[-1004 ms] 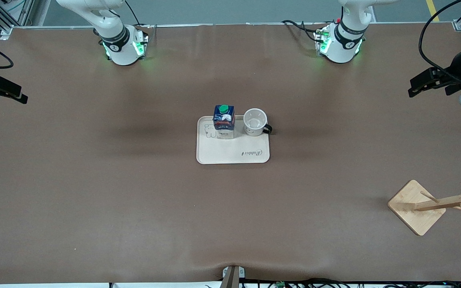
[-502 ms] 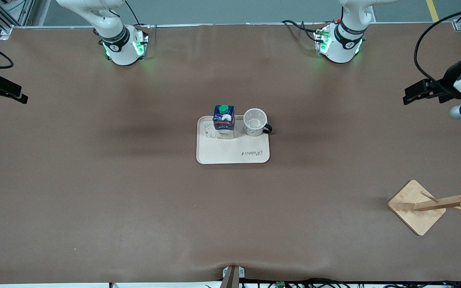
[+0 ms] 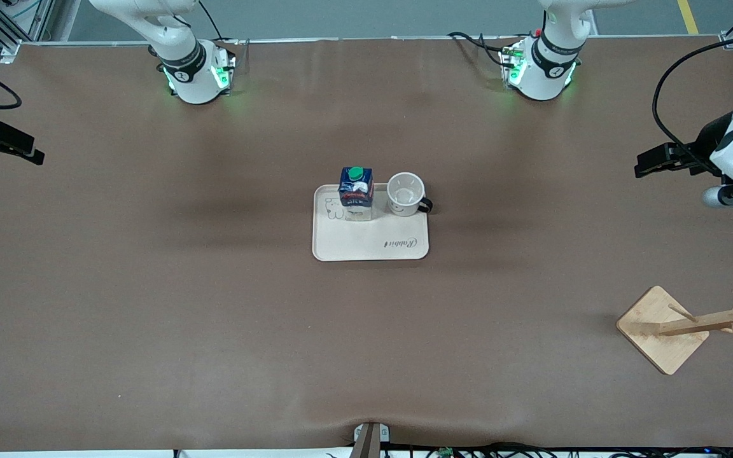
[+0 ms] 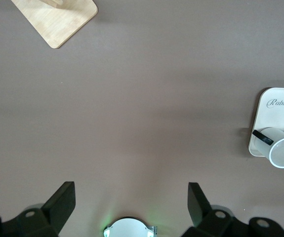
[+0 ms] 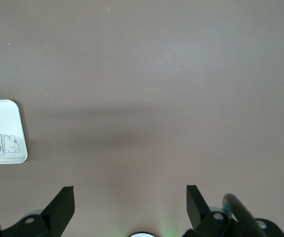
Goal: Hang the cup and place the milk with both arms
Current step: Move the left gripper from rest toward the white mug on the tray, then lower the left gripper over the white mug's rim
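Tabletop (image 3: 214,318): a wide brown surface is seen from above, with 2 white arm bases lit green along its upper edge.
Tray (image 3: 366,245): a cream rectangular tray is set at the middle of the tabletop, printed with a rabbit drawing and the word "Rabbit".
Milk (image 3: 356,193): a dark blue carton with a round green cap is stood upright on the tray, at the tray's edge farther from the front camera, toward the right arm's end.
Cup (image 3: 404,194): a small white mug is stood upright and empty on the same tray edge, just beside the milk, toward the left arm's end; its black loop handle is pointed out over the tray's rim.
Rack (image 3: 691,324): a wooden peg stand on a square wooden base is placed near the front camera at the left arm's end of the tabletop, well apart from the tray.
Left claw (image 3: 649,162): it is held in the air over bare tabletop at the left arm's end; in the left wrist view its 2 black fingers (image 4: 62,200) are spread wide, with nothing between them.
Right claw (image 3: 20,149): it is held in the air over the tabletop's edge at the right arm's end; in the right wrist view its 2 fingers (image 5: 62,202) are likewise spread wide and empty.
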Controlling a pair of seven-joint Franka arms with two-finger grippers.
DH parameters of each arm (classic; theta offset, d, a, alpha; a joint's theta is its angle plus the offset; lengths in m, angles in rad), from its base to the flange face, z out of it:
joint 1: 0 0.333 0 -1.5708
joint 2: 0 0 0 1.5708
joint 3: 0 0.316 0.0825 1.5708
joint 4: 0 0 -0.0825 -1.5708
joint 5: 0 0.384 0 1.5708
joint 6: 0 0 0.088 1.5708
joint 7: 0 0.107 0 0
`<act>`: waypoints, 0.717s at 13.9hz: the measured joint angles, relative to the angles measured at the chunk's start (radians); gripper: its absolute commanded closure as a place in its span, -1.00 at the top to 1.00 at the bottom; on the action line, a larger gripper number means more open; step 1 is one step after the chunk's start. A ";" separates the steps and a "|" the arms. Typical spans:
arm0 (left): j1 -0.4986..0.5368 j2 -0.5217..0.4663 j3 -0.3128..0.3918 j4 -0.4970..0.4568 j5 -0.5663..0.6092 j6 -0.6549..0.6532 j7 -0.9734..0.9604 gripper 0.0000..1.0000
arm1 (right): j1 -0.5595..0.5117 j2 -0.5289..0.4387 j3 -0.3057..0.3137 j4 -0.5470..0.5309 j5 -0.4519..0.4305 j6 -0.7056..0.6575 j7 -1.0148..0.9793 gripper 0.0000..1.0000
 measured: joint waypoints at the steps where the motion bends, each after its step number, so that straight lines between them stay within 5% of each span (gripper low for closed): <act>1: -0.003 0.003 -0.003 0.000 0.000 0.000 0.000 1.00 | 0.000 0.000 0.000 0.000 0.000 0.000 0.000 1.00; 4: -0.037 0.007 -0.032 0.000 0.000 0.000 -0.075 1.00 | 0.000 0.000 0.000 0.000 0.000 0.000 0.000 1.00; 10: -0.285 0.078 -0.060 -0.001 -0.016 0.001 -0.604 1.00 | 0.000 0.000 0.000 0.000 0.000 -0.001 0.000 1.00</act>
